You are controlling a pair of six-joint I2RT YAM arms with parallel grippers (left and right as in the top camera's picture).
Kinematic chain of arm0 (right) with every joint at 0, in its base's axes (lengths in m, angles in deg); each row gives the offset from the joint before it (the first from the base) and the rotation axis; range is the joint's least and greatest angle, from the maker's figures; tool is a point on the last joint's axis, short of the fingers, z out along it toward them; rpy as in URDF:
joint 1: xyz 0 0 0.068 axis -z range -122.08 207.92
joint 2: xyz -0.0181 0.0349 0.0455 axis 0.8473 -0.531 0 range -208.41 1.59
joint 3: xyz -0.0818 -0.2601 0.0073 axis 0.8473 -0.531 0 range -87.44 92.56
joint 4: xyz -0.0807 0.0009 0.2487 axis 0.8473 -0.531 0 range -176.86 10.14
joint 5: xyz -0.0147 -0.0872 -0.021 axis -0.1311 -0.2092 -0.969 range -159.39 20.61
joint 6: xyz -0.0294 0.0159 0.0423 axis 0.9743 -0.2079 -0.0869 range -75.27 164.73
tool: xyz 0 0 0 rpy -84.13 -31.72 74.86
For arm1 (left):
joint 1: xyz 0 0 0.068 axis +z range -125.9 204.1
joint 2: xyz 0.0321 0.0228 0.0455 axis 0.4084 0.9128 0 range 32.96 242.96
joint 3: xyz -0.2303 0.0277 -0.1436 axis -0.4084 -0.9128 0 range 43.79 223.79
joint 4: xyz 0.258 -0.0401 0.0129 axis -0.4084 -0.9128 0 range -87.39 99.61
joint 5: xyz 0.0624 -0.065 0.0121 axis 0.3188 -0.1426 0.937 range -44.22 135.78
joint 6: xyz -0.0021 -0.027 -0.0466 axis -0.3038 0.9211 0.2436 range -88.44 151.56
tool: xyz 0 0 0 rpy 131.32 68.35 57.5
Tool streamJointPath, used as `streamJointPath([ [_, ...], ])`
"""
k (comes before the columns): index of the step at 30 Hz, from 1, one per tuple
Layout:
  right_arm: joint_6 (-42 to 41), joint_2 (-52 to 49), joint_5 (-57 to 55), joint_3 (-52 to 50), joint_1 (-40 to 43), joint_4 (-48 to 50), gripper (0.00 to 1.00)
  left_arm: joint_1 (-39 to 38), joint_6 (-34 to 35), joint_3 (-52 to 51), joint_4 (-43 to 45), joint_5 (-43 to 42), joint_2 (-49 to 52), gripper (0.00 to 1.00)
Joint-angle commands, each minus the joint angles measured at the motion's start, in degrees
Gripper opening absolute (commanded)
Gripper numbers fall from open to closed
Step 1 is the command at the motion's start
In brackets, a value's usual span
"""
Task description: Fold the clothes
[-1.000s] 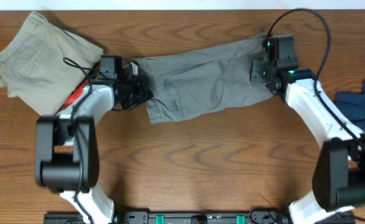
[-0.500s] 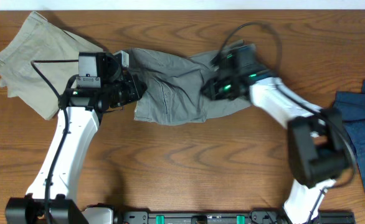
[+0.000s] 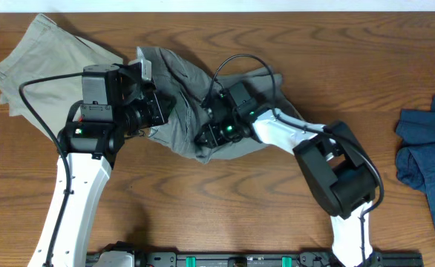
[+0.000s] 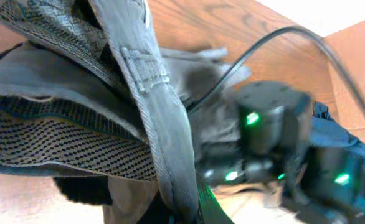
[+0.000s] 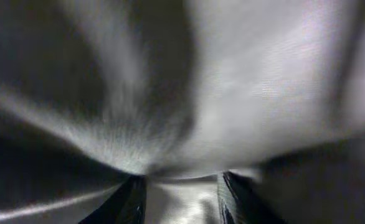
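The grey shorts (image 3: 182, 85) lie bunched and partly folded over at the middle back of the table. My left gripper (image 3: 160, 110) is shut on their left edge; in the left wrist view the waistband with a belt loop (image 4: 151, 93) hangs from the jaws (image 4: 189, 214). My right gripper (image 3: 207, 136) is partly open around a fold of the shorts at the bundle's front. In the right wrist view grey cloth (image 5: 263, 81) fills the frame and runs down between the two dark fingers (image 5: 179, 199). The two grippers are close together.
Khaki-beige shorts (image 3: 43, 55) lie at the back left, just behind my left arm. Dark navy garments (image 3: 429, 144) lie at the right edge. My right arm's wrist with green lights (image 4: 276, 143) shows in the left wrist view. Bare wooden table (image 3: 225, 208) lies in front.
My right gripper has carried the right side of the shorts far to the left, over the left half. My left gripper has lifted high with its edge. The shorts are now bunched.
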State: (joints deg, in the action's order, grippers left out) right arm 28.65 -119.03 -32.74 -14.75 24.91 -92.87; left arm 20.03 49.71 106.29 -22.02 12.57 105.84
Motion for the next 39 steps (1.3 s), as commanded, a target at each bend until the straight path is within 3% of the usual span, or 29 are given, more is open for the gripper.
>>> streamJointPath([
  [1,-0.1,6.8,-4.3,0.1,5.5,-2.1,0.38,0.1,-0.2,1.7,-0.7,-0.6,0.3,0.06],
  [7,5.1,15.0,-13.6,0.1,15.6,-12.3,0.4,0.1,-0.3,1.7,-0.1,-0.6,0.9,0.06],
  [16,8.0,10.6,-27.0,-2.3,21.6,-21.6,0.37,-1.2,2.2,1.7,2.3,-0.7,0.9,0.06],
  [28,1.1,3.3,-24.4,-3.1,14.6,-21.8,0.31,-15.7,7.7,1.7,17.3,-0.6,6.8,0.06],
  [38,-5.1,3.3,-24.5,-3.1,5.5,-24.3,0.34,-19.4,15.4,1.7,30.6,-0.7,18.3,0.07],
  [39,-5.1,3.3,-24.5,-3.0,5.2,-24.3,0.35,-19.7,15.4,1.7,31.1,-0.7,18.9,0.13],
])
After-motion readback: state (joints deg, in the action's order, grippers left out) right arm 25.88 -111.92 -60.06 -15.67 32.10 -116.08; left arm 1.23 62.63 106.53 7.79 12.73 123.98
